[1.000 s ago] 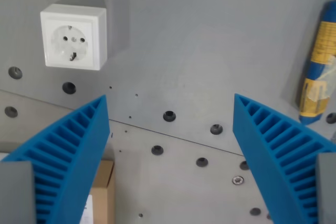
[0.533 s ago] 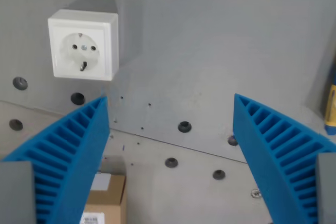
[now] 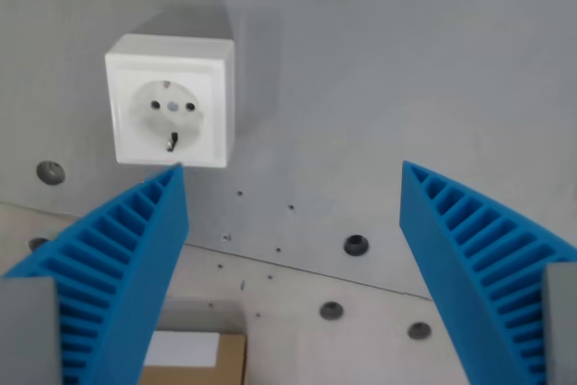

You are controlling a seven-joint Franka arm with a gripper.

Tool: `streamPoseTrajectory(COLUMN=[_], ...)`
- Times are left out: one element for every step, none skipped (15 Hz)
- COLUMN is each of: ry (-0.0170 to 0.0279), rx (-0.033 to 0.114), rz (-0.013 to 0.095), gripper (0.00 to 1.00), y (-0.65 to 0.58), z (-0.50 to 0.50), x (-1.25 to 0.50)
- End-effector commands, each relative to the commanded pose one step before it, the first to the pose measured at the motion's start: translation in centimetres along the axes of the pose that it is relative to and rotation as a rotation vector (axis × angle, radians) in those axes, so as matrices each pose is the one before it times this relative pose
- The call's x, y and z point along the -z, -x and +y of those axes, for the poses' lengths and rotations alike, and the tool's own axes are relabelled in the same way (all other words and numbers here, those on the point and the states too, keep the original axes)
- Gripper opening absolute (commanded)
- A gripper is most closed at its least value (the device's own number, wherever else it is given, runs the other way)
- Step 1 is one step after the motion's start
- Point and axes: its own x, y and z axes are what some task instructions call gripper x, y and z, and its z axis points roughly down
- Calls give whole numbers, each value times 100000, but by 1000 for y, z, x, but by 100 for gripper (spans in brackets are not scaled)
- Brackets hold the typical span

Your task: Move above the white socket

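Note:
A white square socket with a round recessed face sits on the grey perforated plate in the upper part of the wrist view's left. My gripper is open and empty, its two blue ribbed fingers spread wide at the bottom corners. The socket lies just above the left fingertip, to the left of the gap's centre.
A cardboard box with a white label shows at the bottom edge beside the left finger. Several dark bolt holes dot the plate, and a seam runs across the lower half.
The camera has moved: the socket has shifted down and toward the right in the view, nearer the gap. The yellow and blue tube at the right edge has left the view.

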Motion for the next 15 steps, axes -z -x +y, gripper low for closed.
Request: streamPoseTrajectory(ry=[3203,8,17,75,-57,161,-49,28,-132,39,-14,33,146,114,150], rx=[-5412,-299,-137,-260,-39,-59,-281,-265,-197,-230,-81,-232,168,-215,-175], rz=[9724,101,228,-114,-126,-14,332,-152,-140,134,50,66,380,26,280], gripper=[100,100,100,100,100,100,100,100,100,100,100,100,100,100,100], y=[239,55,56,55,53,54,55,55,56,60,65,66,69,72,75], z=[-1354,-355,-358,-357,-354,-346,-335,-321,-307,-291,-274,-258,-213,-201,-193], x=[-1517,-453,-456,-455,-450,-440,-428,-412,-393,-375,-355,-332,-268,-250,-234])
